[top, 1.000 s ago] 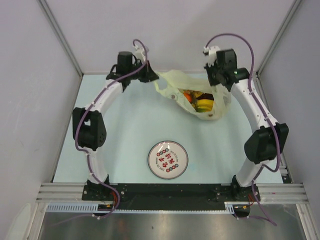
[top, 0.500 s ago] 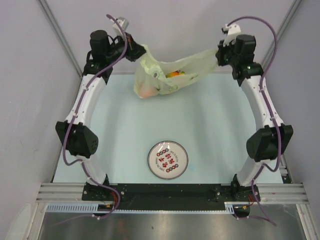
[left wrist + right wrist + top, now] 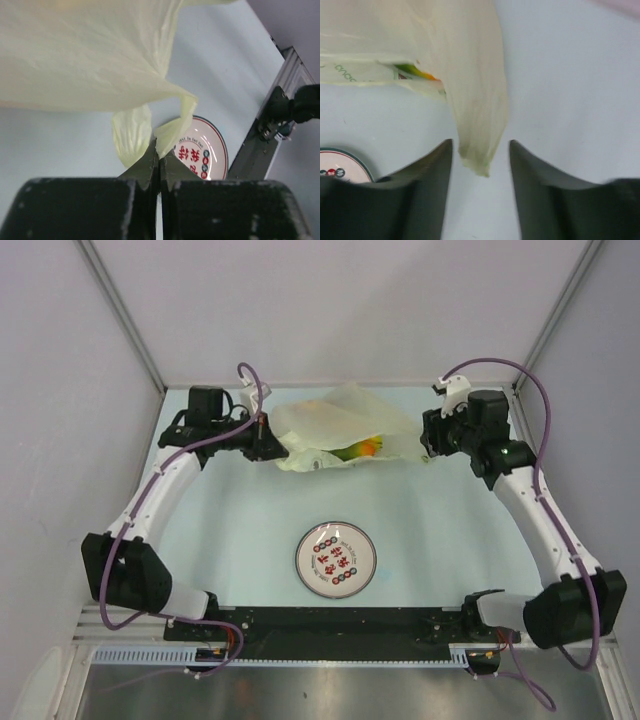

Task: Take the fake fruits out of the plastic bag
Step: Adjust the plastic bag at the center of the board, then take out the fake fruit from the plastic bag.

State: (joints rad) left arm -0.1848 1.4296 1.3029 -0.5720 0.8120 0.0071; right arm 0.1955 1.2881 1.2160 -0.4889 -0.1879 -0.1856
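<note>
Our left claw (image 3: 159,165) is clamped tight on a corner of the bag (image 3: 330,420), which sags over the far end of the table (image 3: 230,510) between the two arms. Our right claw (image 3: 481,145) stands partly open, and the bag's other end dangles between its fingers, touching neither. A green-orange fruit (image 3: 362,449) shows through the plastic. The plate (image 3: 336,558) lies nearer us, well apart.

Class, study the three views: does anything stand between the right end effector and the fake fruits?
Yes: the plastic bag. Its thin film is wrapped around the fake fruits, which lie inside it. One loose strip of the bag hangs in the gap of the open right end effector.
</note>
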